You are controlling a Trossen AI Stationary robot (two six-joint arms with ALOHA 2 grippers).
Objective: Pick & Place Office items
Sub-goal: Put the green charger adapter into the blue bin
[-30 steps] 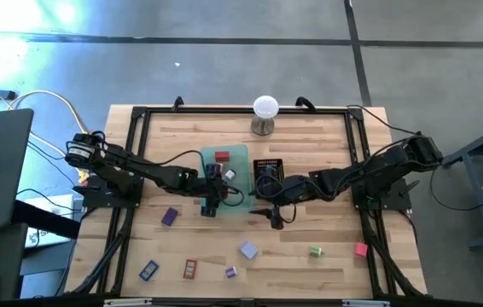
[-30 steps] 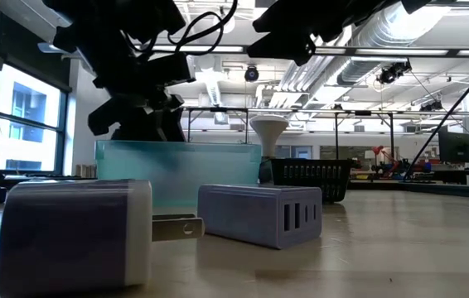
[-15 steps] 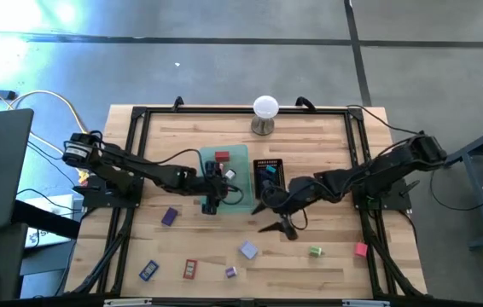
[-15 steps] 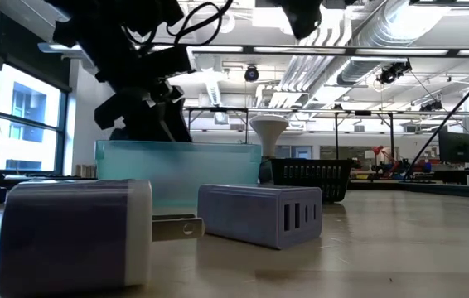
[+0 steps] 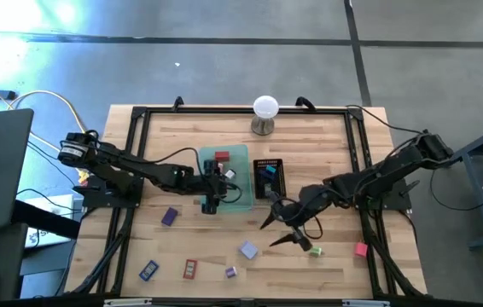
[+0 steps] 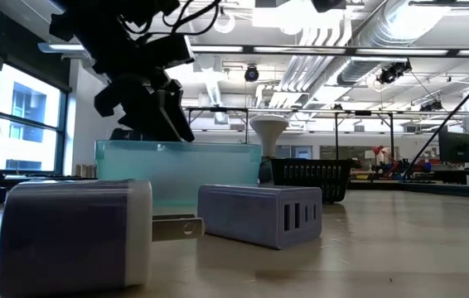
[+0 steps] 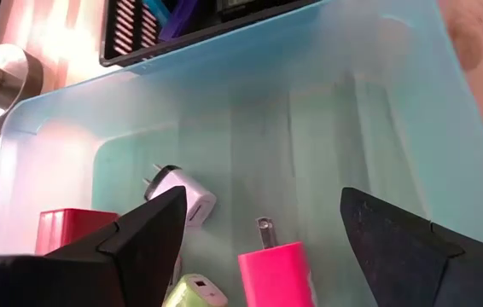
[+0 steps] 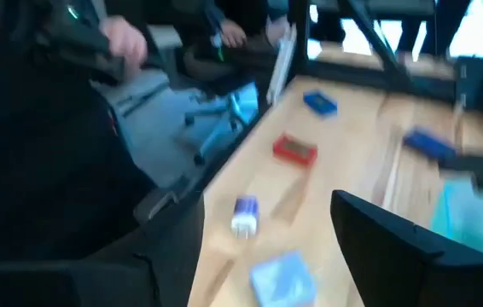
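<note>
No text, label, brand or number can be read anywhere. The flat red item (image 5: 190, 269) and blue item (image 5: 148, 270) on the table (image 5: 335, 136) may carry printed faces, but they are too small to read.

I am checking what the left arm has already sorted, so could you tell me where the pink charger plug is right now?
In the left wrist view, the pink charger plug lies inside the translucent green tray, between the left gripper's open fingers, beside a red block and a white plug.
</note>
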